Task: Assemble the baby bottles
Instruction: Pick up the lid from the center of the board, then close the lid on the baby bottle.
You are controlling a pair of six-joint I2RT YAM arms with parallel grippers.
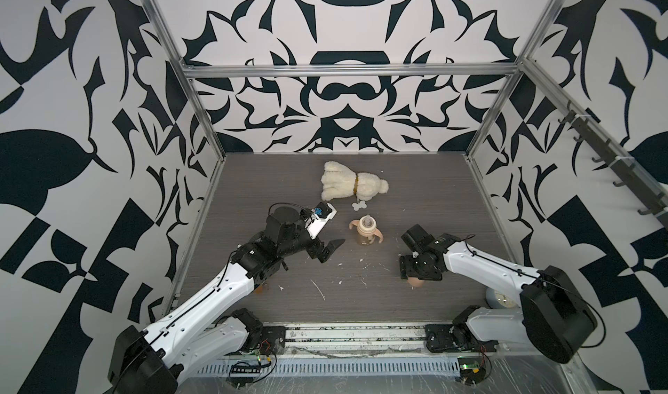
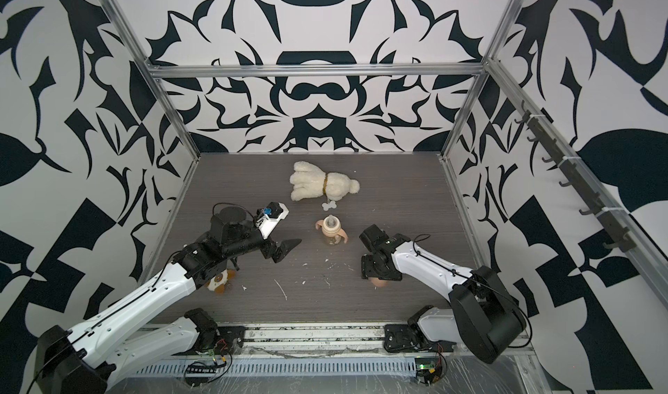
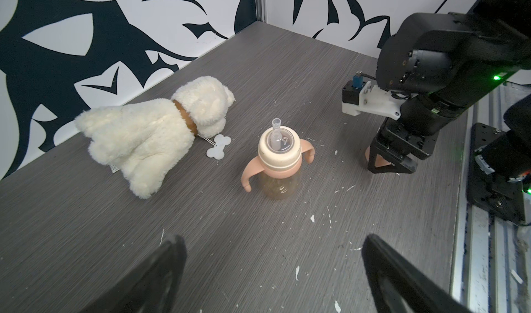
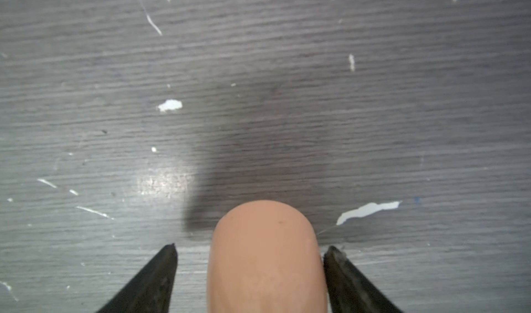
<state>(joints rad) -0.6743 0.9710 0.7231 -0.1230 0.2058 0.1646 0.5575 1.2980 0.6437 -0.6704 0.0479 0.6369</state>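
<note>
Straddling the dome cap [image 4: 265,257] on the table [image 4: 258,67], right gripper [image 4: 251,247] has jaws either side, gap on one side — not clamped. Centre first, squeeze gently — rounded, may slip. Bottle [image 3: 280,182] upright mid-table; left gripper [image 3: 271,239] wide, empty.

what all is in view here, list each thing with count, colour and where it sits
baby bottle: one, clear amber, peach-pink handled ring and cream straw collar fitted, upright mid-table
dome cap: one, peach-pink, inside the right tool
plush dog: one, cream, lying behind the bottle
bone tag: one, white, beside the dog
small toy: one, orange-white, partly hidden under the left arm
round object: one, pale, mostly hidden behind the right arm
table: one, grey woodgrain
left tool: one, black, open, empty, facing the bottle
right tool: one, black, straddling the cap, gap on one side
</note>
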